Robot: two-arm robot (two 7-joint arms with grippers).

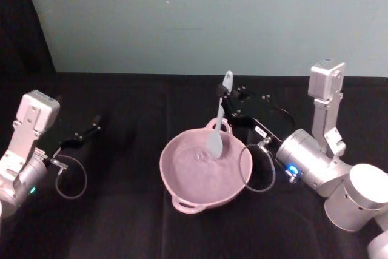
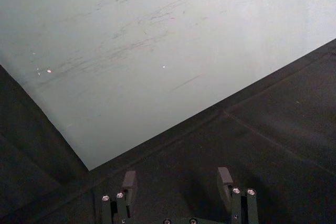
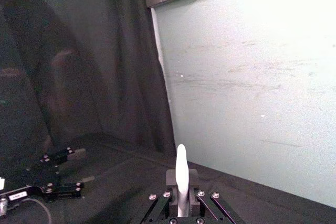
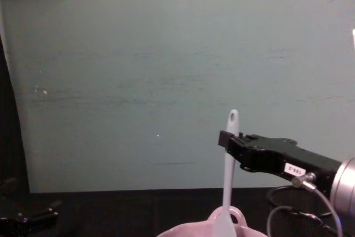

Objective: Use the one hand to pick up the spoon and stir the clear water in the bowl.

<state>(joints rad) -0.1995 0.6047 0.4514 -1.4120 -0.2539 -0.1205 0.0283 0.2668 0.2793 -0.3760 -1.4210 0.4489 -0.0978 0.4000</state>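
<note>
Head view: the bowl is set on the black table, water faintly rippled inside it. The spoon is held nearly upright over the bowl's far side, with its flat head lowered inside the rim, judged a stirring pose. It is gripped high on the handle by the right gripper, which is reached in from the bowl's far right, so that the hand is kept clear of the water. The left gripper is parked well to the bowl's left.

Left wrist view: the left jaws are seen apart, with nothing between the 2 fingers.

Right wrist view: the right jaws are seen clamped on the white handle, its tip standing up between them.

Chest view: the handle is seen pinched just below its hole, and the head is dropped in front of the bowl's loop handle. How deep it is dipped cannot be told.
</note>
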